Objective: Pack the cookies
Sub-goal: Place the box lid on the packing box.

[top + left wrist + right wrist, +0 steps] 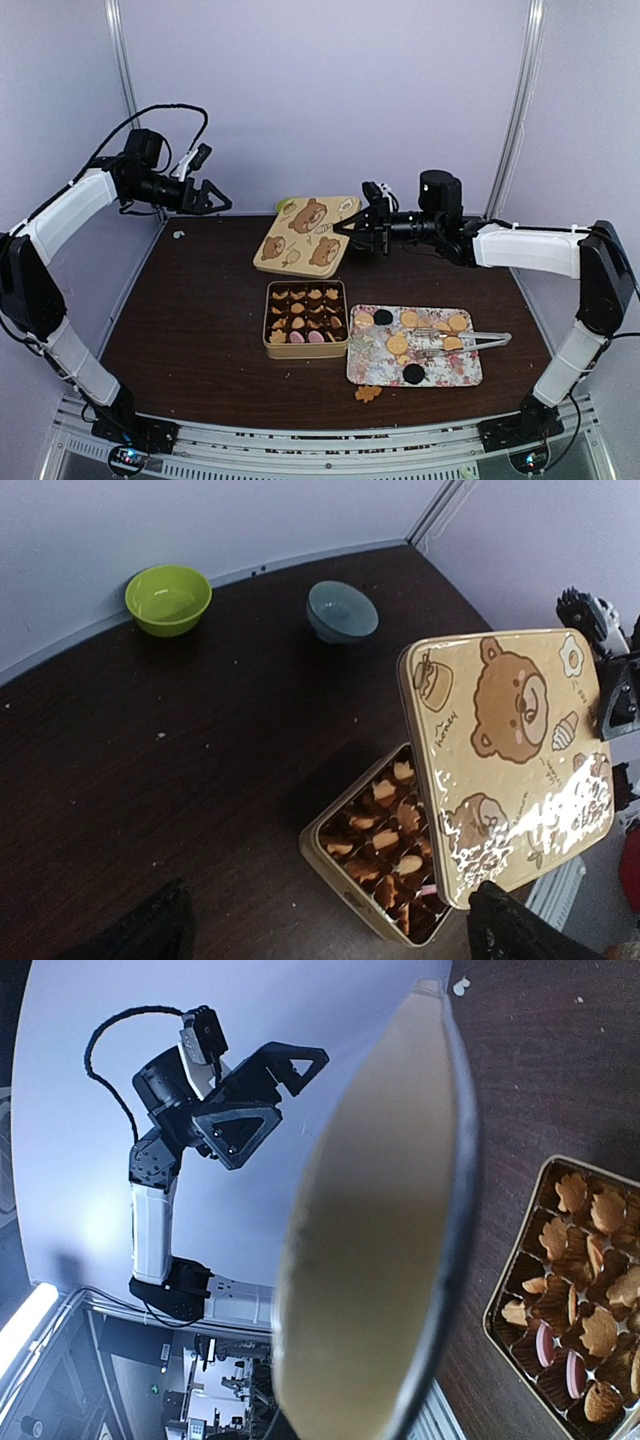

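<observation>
At the centre of the table (190,320), the open tan tin (305,350) stands with its paper cups holding the cookies (305,312): mostly tan pieces, with a few pink ones along its near row. The right wrist view confirms that tan and pink pieces sit in the cups.

Behind the tin, the bear-printed lid (305,235) is held clear of the table and tilted. The right gripper (352,226) has its jaws closed on the lid's right-hand edge. The lid's plain underside fills a band down the middle of the right wrist view.

To the right of the tin, just beside it, lies a floral tray (450,370). More cookies rest loose on it, several round tan ones and two dark ones. Metal tongs (465,341) lie across the tray's right half, among the tan pieces.

In front of the tin and slightly right, one leaf-shaped tan cookie (368,393) lies on the bare table, touching or nearly touching the tray's near edge.

Well to the left of the tin and high above the table, the left gripper (215,205) hangs in the air with its jaws spread wide, holding nothing.

In the left wrist view, a green bowl (168,598) and a grey-blue bowl (342,610) stand well apart from the tin, near the wall.
</observation>
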